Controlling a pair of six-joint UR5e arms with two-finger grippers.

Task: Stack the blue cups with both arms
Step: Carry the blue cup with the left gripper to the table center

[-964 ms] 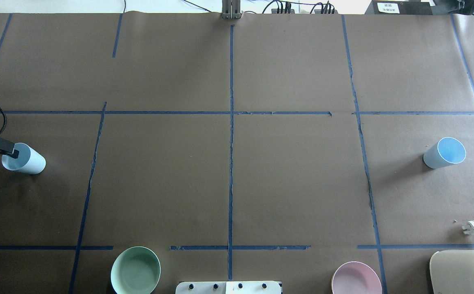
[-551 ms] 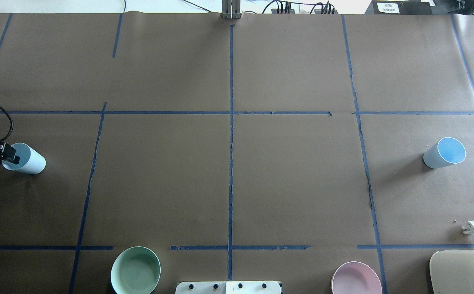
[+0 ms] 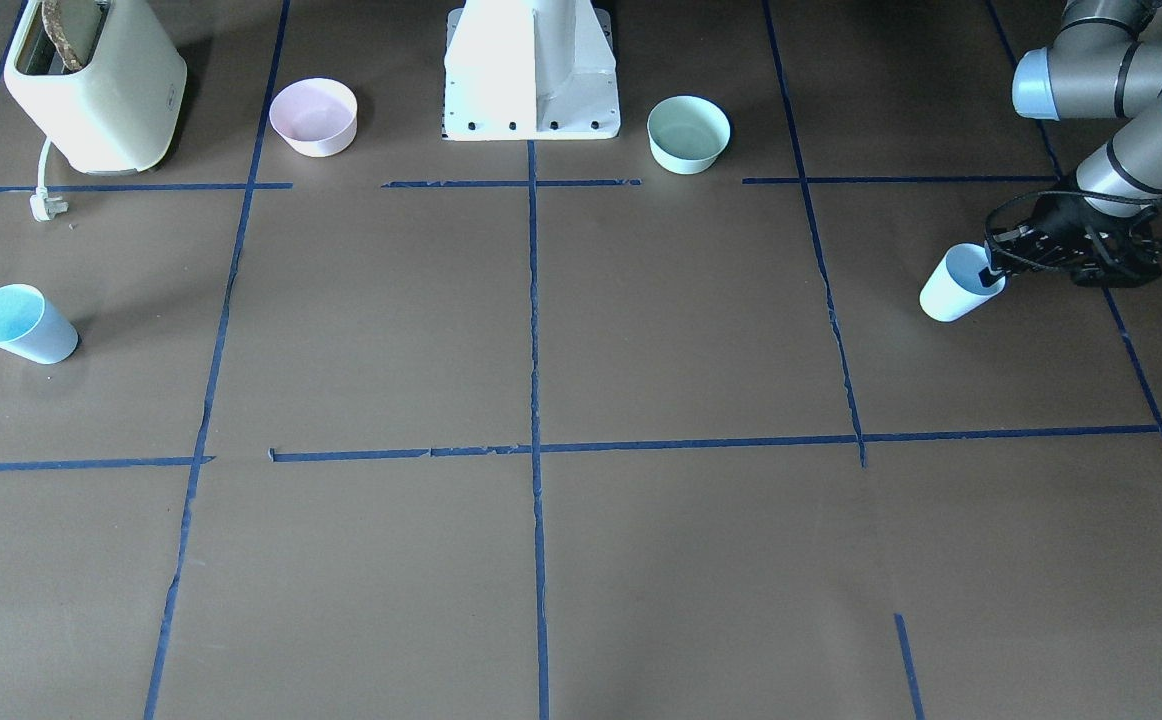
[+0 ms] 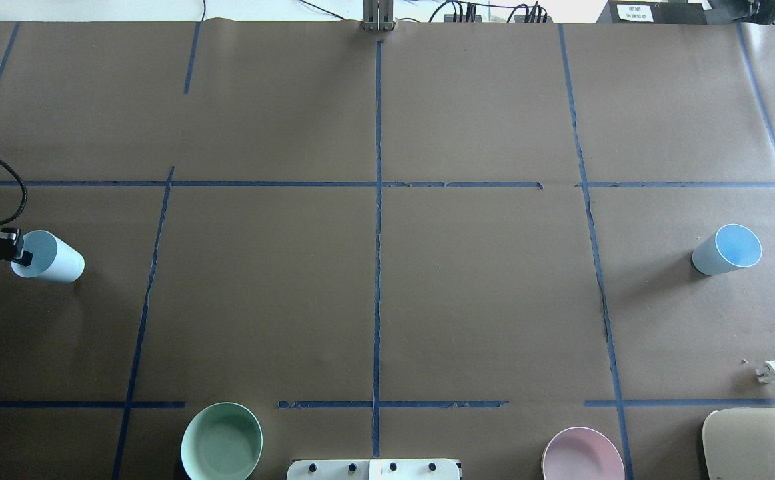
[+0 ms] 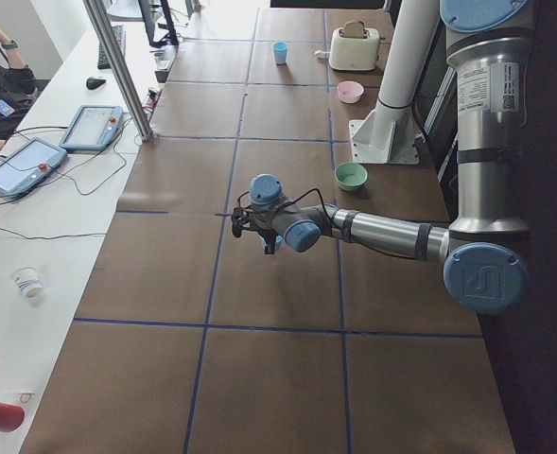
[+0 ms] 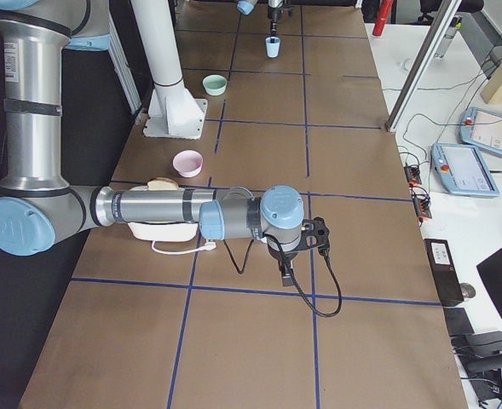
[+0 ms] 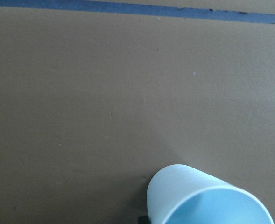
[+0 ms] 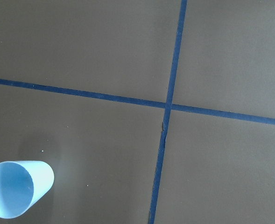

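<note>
One blue cup (image 4: 54, 259) is at the table's far left, and my left gripper (image 4: 19, 252) is shut on its rim, one finger inside it. The same cup (image 3: 953, 288) and the left gripper (image 3: 991, 274) show at the right of the front view. The cup's mouth shows at the bottom right of the left wrist view (image 7: 207, 200). The second blue cup (image 4: 727, 249) stands alone at the right, and it also shows in the front view (image 3: 23, 324) and the right wrist view (image 8: 17, 188). My right gripper (image 6: 287, 274) shows only in the right side view, and I cannot tell its state.
A mint-green bowl (image 4: 222, 441) and a pink bowl (image 4: 583, 455) sit at the near edge on either side of the white pedestal (image 3: 531, 70). A cream toaster (image 4: 757, 443) with its loose plug (image 4: 771, 372) stands at the near right corner.
My left gripper has shifted a little to the right, and the blue cup in it has moved with it. The right-hand cup has not moved.
</note>
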